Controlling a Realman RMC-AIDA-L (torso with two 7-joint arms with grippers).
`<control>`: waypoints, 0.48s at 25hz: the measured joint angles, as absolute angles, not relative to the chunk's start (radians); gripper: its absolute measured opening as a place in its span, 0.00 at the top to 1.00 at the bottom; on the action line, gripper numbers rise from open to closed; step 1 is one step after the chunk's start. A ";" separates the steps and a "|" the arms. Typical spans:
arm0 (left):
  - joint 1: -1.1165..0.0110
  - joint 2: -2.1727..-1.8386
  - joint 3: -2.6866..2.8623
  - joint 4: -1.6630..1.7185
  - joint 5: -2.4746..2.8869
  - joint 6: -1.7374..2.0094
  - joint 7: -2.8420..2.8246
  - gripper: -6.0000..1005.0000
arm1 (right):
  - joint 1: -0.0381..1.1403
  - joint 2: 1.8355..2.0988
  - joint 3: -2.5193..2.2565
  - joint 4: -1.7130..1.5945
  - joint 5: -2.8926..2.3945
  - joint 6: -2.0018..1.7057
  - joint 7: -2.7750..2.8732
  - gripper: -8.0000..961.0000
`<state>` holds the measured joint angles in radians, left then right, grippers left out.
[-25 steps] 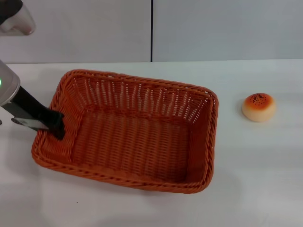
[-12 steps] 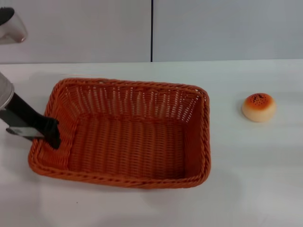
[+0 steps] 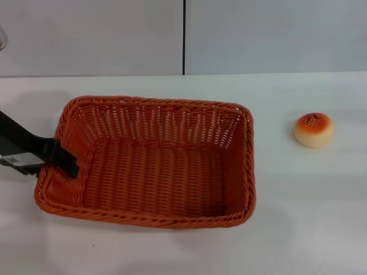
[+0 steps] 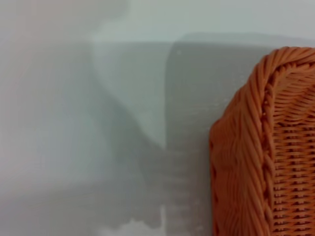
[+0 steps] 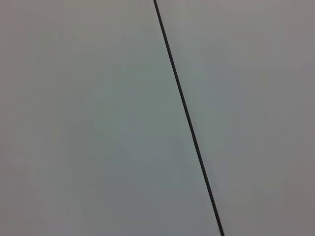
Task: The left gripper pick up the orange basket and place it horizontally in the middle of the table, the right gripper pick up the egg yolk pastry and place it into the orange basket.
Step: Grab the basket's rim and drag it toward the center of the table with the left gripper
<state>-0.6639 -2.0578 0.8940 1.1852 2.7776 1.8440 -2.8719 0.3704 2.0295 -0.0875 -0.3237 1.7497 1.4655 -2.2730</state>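
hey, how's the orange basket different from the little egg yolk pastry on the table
The orange basket is large, rectangular and open-weave; the egg yolk pastry is small, round and smooth. The basket has the left gripper at its left rim; the pastry sits alone, untouched, off to the basket's right. Both rest on the white table and share an orange-brown tone.

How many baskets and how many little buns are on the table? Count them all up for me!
Orange basket: 1
Egg yolk pastry: 1
Total: 2 things on the table
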 joint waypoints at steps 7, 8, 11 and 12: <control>-0.663 -2.055 0.893 1.185 2.780 1.844 -2.869 0.33 | 0.370 2.029 -0.089 -0.326 1.749 1.466 -2.273 0.27; -0.665 -2.041 0.893 1.186 2.783 1.849 -2.859 0.30 | 0.370 2.029 -0.089 -0.326 1.749 1.466 -2.273 0.27; -0.668 -2.023 0.884 1.198 2.773 1.861 -2.851 0.30 | 0.372 2.029 -0.089 -0.329 1.749 1.466 -2.273 0.27; -0.672 -2.012 0.869 1.211 2.758 1.875 -2.842 0.30 | 0.373 2.029 -0.089 -0.330 1.749 1.467 -2.270 0.27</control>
<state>-0.6723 -2.0122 0.8689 1.2114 2.7582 1.8751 -2.8421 0.3731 2.0294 -0.0891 -0.3301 1.7490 1.4666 -2.2702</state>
